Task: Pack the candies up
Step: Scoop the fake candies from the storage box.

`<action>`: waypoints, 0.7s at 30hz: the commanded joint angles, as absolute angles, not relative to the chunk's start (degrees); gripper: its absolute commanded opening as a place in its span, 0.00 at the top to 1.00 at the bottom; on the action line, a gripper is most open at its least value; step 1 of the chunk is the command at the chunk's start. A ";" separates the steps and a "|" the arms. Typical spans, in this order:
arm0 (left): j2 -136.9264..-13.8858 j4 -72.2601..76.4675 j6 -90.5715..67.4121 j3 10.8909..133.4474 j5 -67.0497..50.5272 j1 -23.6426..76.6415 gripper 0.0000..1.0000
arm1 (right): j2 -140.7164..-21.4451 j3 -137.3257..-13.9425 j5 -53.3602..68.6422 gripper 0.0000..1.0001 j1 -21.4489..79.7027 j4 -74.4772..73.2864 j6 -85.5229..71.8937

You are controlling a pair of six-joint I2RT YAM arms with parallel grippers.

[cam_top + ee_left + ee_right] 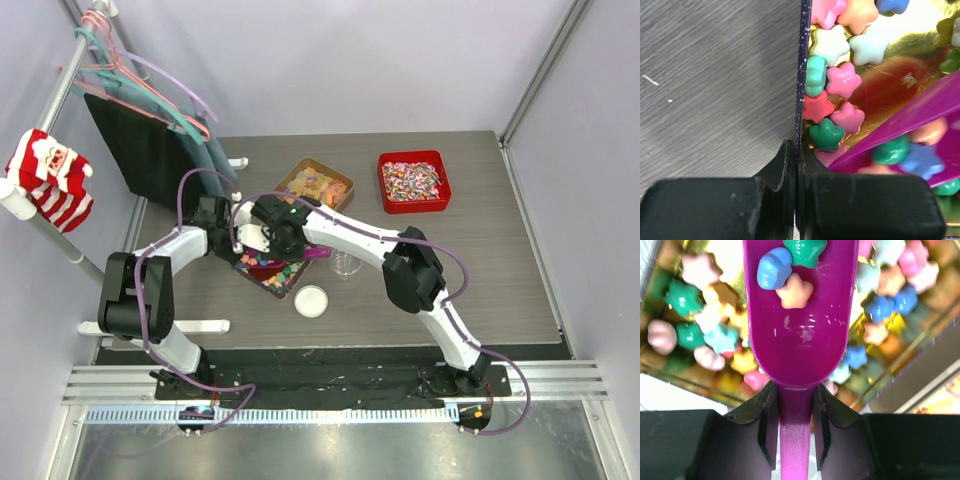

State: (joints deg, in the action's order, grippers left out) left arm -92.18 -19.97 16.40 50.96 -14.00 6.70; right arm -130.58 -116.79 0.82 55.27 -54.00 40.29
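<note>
I am scooping: left gripper [797, 167] pinches the tray wall [803, 75], right gripper [795, 432] clamps the scoop [800, 345] with several candies [790, 275], and next I think I must carry it level to the cup [347, 263].

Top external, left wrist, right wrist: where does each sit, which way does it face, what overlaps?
Top external: above and behind the bases, looking down on the table; left arm and right arm fully in view.
Left wrist: on the left arm, looking along the left gripper, shut on the wall of the tray, candies beyond.
Right wrist: on the right arm, looking down the right gripper, shut on the scoop over the tray.
Shared: both wrist views show scoop and candies.
</note>
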 commanded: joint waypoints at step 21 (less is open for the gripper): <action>-89.38 -13.36 12.83 51.33 -14.77 4.31 1.00 | -113.57 -105.83 3.85 0.99 51.07 -52.39 40.17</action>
